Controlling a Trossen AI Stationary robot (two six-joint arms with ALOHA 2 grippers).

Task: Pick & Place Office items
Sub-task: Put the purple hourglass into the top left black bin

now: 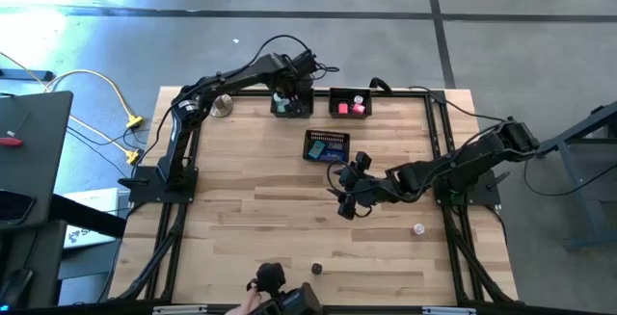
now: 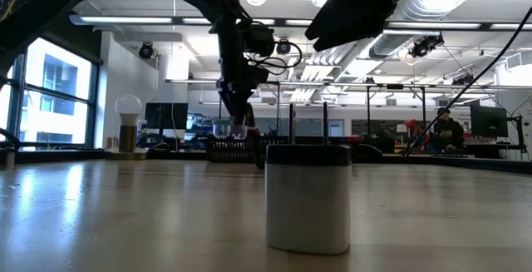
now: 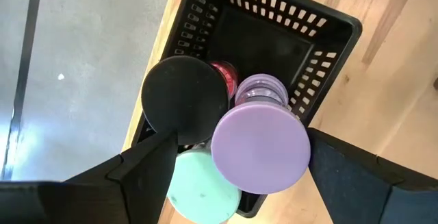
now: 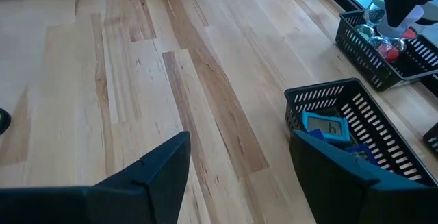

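Black mesh tray (image 3: 328, 25) at the surface's (image 1: 251, 228) far edge holds clear jars: lavender lid (image 3: 263, 138), black lid (image 3: 183, 94), teal lid. We see left end effector (image 3: 239, 166) right above them, fingers apart, gripping nothing. Right end effector (image 4: 239, 166) w/ fingers spread, empty, near mid-surface beside the tray w/ blue blocks (image 4: 327, 129).

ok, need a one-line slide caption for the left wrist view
Left tool open above a black mesh tray, with lavender-, black- and teal-lidded clear jars below it.
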